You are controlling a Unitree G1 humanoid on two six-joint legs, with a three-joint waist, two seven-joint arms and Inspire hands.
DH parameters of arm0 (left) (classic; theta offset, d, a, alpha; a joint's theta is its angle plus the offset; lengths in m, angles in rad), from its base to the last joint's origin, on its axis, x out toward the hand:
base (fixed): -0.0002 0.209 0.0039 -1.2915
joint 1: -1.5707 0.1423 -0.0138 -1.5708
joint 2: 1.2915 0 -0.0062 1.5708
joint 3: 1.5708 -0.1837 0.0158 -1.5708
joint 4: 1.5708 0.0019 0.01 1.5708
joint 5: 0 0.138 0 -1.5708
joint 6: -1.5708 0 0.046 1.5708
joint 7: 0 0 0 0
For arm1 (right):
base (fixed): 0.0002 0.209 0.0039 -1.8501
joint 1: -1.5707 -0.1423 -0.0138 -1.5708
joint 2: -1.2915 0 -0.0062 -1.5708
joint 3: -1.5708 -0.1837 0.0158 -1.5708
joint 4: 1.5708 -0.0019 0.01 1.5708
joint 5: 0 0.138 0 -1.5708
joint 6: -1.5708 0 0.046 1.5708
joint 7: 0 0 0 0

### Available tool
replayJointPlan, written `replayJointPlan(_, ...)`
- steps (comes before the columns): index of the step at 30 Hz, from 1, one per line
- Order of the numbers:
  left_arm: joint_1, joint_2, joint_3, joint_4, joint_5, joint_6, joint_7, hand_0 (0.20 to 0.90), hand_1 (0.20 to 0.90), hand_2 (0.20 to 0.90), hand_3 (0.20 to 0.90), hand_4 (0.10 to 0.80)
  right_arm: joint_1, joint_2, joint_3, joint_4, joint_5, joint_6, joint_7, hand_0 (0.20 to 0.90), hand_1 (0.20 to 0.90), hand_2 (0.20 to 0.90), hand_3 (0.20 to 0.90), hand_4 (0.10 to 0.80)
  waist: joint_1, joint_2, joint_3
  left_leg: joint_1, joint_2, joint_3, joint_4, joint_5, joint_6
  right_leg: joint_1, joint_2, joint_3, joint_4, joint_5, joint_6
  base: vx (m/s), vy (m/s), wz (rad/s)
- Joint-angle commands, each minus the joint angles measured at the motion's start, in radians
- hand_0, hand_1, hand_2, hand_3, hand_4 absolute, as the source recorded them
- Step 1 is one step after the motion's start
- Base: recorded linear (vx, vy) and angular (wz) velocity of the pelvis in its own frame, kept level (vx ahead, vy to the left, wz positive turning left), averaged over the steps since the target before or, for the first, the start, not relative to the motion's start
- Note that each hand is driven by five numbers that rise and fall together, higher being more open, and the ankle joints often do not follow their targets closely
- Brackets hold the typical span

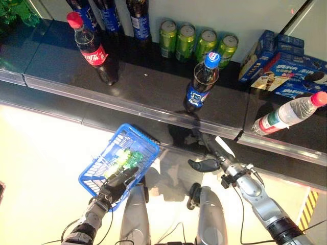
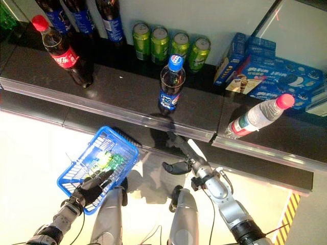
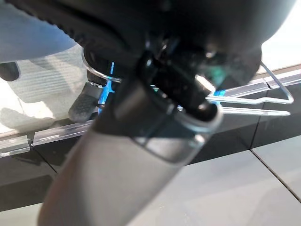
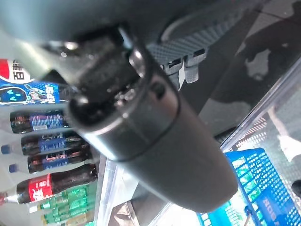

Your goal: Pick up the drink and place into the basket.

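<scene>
Evidently the right hand (image 1: pixel 207 164) hung open-fingered below the shelf-edge blue-capped cola bottle (image 1: pixel 201 82); the left hand (image 1: pixel 113 188) gripped the blue basket (image 1: pixel 130 140). A clumsy reach risked toppling that upright bottle

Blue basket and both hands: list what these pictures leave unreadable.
- Blue basket: it holds something green, glare-washed in both eye views; cannot tell what.
- Left hand: curled on the basket's near rim; the left wrist view is filled by the hand's own bulk.
- Right hand: open below the blue-capped cola bottle, its straight fingers dark against the shelf front; contact unclear.
</scene>
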Motion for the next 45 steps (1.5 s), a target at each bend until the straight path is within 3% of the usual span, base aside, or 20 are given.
replayJointPlan(1,0.1,-0.01,-0.056,-0.096,-0.055,-0.007,-0.083,0.3,0.3,0.3,0.2,0.1,-0.026,-0.049,-0.054,-0.15,0.027,-0.123,-0.043,0.9,0.9,0.9,0.9,0.8,-0.001,0.011,-0.054,0.111,0.03,0.055,-0.039,-0.015,0.054,0.008,-0.002,0.056,-0.119,0.175,0.041,0.0,0.0,0.0)
replayJointPlan(16,0.114,-0.022,-0.033,-0.086,-0.034,-0.005,-0.088,0.3,0.3,0.3,0.2,0.1,-0.036,0.001,-0.197,-0.2,0.198,-0.247,-0.111,0.9,0.9,0.9,0.9,0.8,-0.012,0.015,-0.041,0.132,0.034,0.072,-0.037,-0.024,0.063,0.017,-0.006,0.057,-0.11,0.183,0.044,0.006,0.002,0.01)
replayJointPlan(45,0.118,-0.022,0.033,0.025,0.051,0.044,-0.082,0.3,0.3,0.3,0.2,0.1,-0.26,0.004,-0.233,-0.179,0.224,-0.171,-0.192,0.9,0.9,0.9,0.9,0.8,0.035,0.022,-0.03,0.151,0.016,0.067,-0.034,-0.023,0.074,0.044,-0.024,0.032,-0.106,0.195,0.039,0.006,0.0,0.0)
